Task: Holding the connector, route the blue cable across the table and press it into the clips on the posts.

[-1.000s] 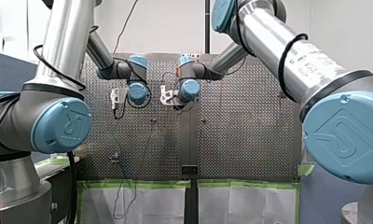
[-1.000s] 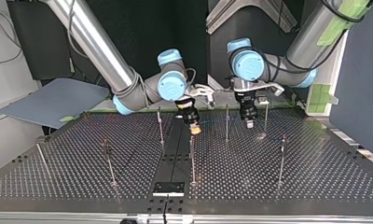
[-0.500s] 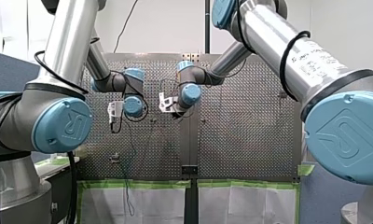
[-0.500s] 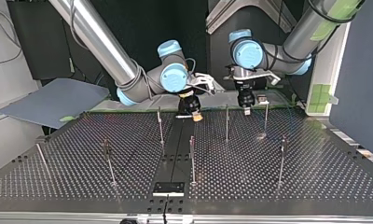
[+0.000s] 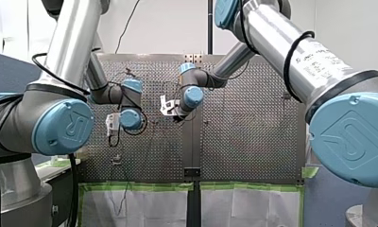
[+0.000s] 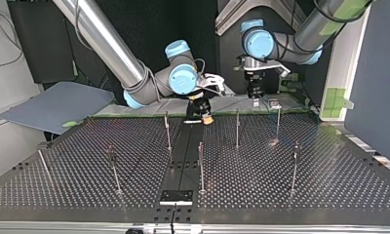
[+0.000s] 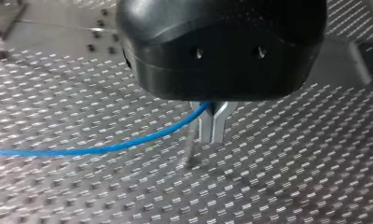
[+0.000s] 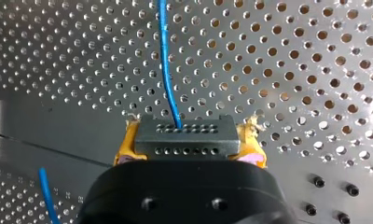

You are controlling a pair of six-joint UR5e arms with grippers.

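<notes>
Right end effector: clenched on the connector, held between its yellow pads.
Blue cable: leaves the connector's face and runs straight ahead of the right end effector.
Left end effector: metal fingers pinched on the blue cable, which trails off sideways above the surface.
Posts: upright, one between both end effectors in the top view.
</notes>
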